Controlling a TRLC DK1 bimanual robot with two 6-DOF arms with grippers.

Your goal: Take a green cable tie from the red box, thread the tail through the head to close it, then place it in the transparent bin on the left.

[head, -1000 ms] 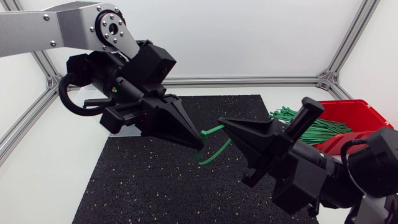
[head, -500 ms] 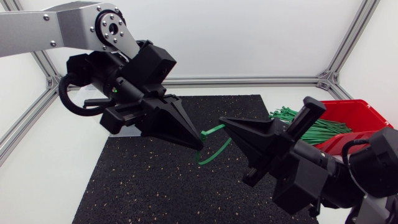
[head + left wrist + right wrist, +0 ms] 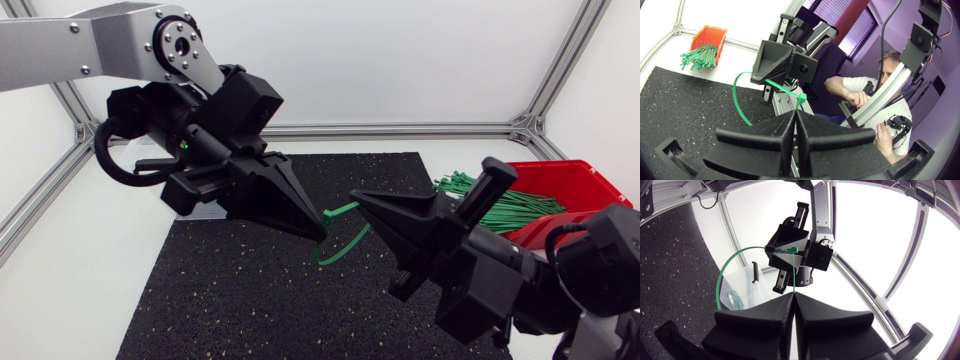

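Both grippers meet above the black mat (image 3: 250,290), tip to tip. My left gripper (image 3: 320,232) is shut on a green cable tie (image 3: 342,246) next to its square head (image 3: 801,98). My right gripper (image 3: 358,196) is shut on the tie's tail. The strap bends in a loop (image 3: 735,95) that hangs below the two tips. Whether the tail passes through the head I cannot tell. The red box (image 3: 585,180) stands at the right rear, with a bundle of green ties (image 3: 500,205) spilling out of it. The transparent bin (image 3: 747,287) shows under the left arm in the right wrist view.
An aluminium frame (image 3: 400,129) runs along the back of the white table and down both sides. The black mat covers the middle.
The right arm has shifted a touch to the left. The left arm and the tie's loop stay as they were.
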